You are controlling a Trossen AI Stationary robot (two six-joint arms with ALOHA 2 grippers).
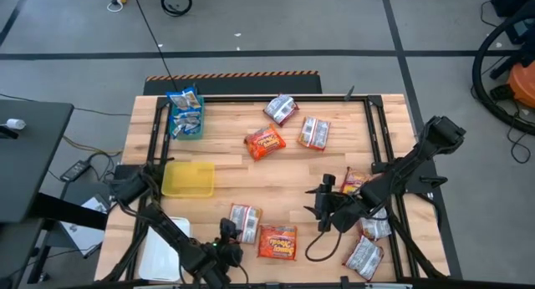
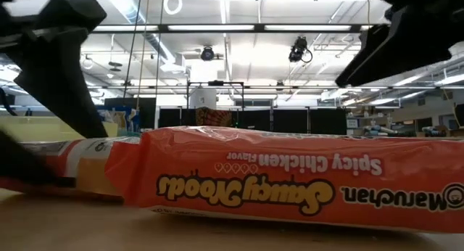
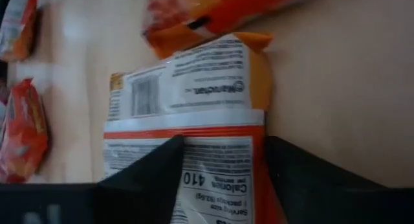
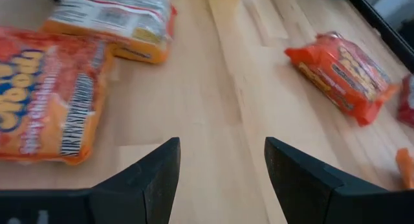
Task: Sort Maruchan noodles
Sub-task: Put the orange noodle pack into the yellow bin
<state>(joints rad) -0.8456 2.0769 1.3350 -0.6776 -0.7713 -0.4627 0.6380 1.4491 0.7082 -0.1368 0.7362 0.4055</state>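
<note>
The left end effector is set astride a white-backed packet near the table's front edge, fingers either side; a grip cannot be told. The right end effector is held open above bare wood, empty.

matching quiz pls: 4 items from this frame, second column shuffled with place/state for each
1. yellow bin
2. teal bin
3. left end effector
4. right end effector

A. holds blue-and-white packets
B. fingers either side of a white-backed packet
C. nothing inside
D. open over bare table

Pairs: 1-C, 2-A, 3-B, 4-D
</note>
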